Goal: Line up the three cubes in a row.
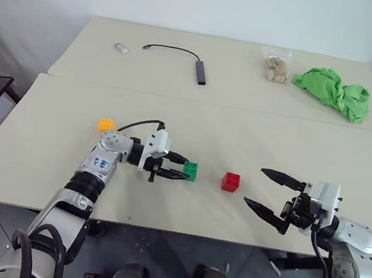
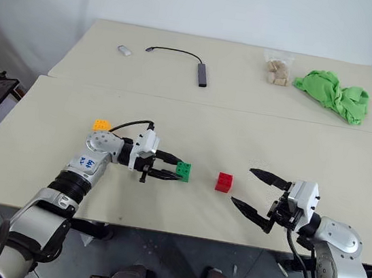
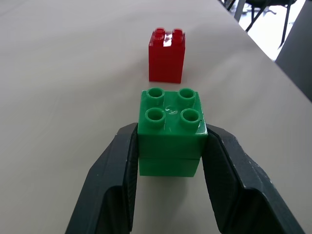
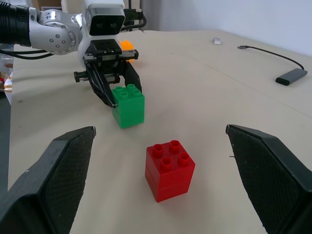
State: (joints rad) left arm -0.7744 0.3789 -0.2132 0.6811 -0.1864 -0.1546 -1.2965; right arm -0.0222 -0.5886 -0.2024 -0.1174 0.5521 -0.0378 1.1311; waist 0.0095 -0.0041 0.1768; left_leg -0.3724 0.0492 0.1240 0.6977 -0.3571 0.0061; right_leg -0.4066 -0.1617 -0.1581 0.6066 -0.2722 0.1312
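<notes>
A pale table (image 1: 46,162) fills the middle of the head views; a second one behind carries a green cloth (image 1: 333,91), a cable (image 1: 177,52) and a bag of wooden bits (image 1: 276,65), none part of the job. At centre-left the left gripper (image 1: 172,166) is clenched on the green cube (image 1: 191,170), probably to set it beside the red cube (image 1: 230,181), which sits just right of it, apart. At lower right the right gripper (image 1: 271,191) waits spread wide and empty, aimed at the red one. The orange cube (image 1: 106,125) lies up-left, behind the left arm, well away from the pair.

The left wrist view shows both fingers (image 3: 122,161) pressed flat on the green cube's sides; the right wrist view shows its base at the tabletop, though whether it rests there I cannot tell.
</notes>
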